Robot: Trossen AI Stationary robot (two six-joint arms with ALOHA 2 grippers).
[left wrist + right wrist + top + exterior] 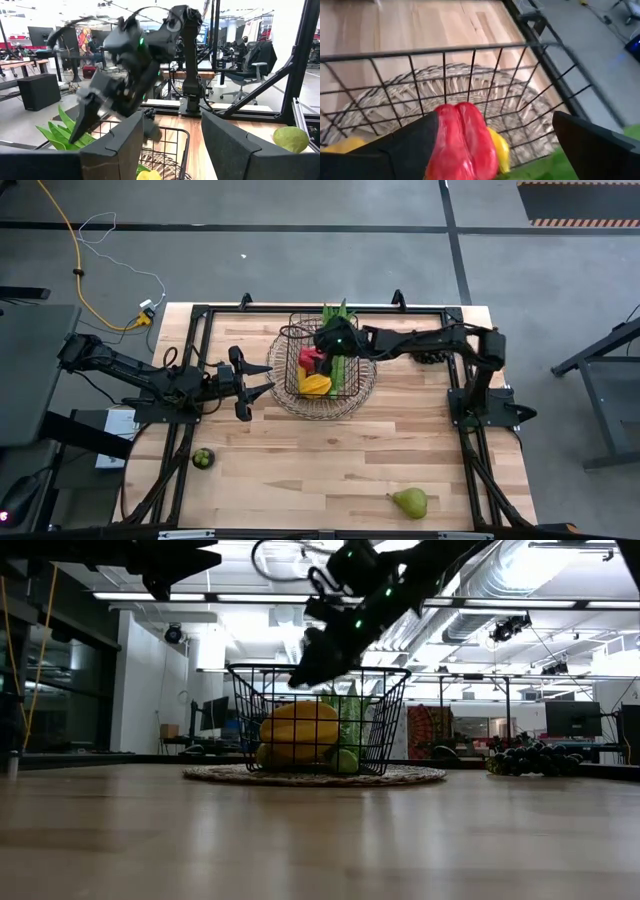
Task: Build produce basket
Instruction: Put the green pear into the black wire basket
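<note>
The dark wire-mesh basket (322, 368) stands on a round woven mat (365, 395) at the table's far middle. In it lie a red pepper (462, 142), a yellow-orange pepper (298, 730) and a long green leafy bunch (340, 330). My right gripper (495, 145) is open above the basket's inside, its fingers wide apart and the red pepper just below, beside one finger; it also shows in the high view (322, 345). My left gripper (268, 379) is open and empty, level, just left of the basket. My right gripper points down into the basket from above, slanting from the table's right. One finger (405, 147) stands right beside the red pepper's side (440, 145); I cannot tell whether it touches. The pepper lies in the basket among the other produce.
A small dark green round fruit (203, 458) lies near the table's left front. A green pear (410, 502) lies at the front right. Dark grapes (525, 758) lie right of the basket, under the right arm. Open wood stretches across the table's near half.
</note>
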